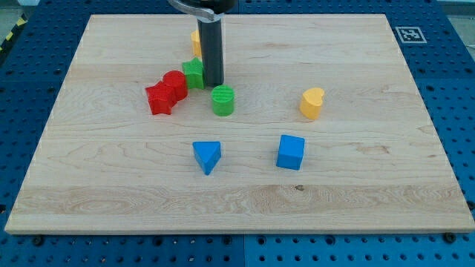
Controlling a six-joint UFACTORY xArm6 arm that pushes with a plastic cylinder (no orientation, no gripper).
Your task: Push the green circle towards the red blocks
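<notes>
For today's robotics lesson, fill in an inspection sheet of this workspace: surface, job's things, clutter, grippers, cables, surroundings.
Surface: wooden board, flat, small dark knot near the bottom.
Job's things: green circle lies right of the two touching red blocks, apart from them.
Clutter: green block against the red ones; yellow block behind the rod; yellow heart; blue triangle; blue cube.
Grippers: mine in view; my tip stands just above the green circle, beside the green block.
Cables: nothing seen.
Surroundings: blue perforated table; marker tag.
</notes>
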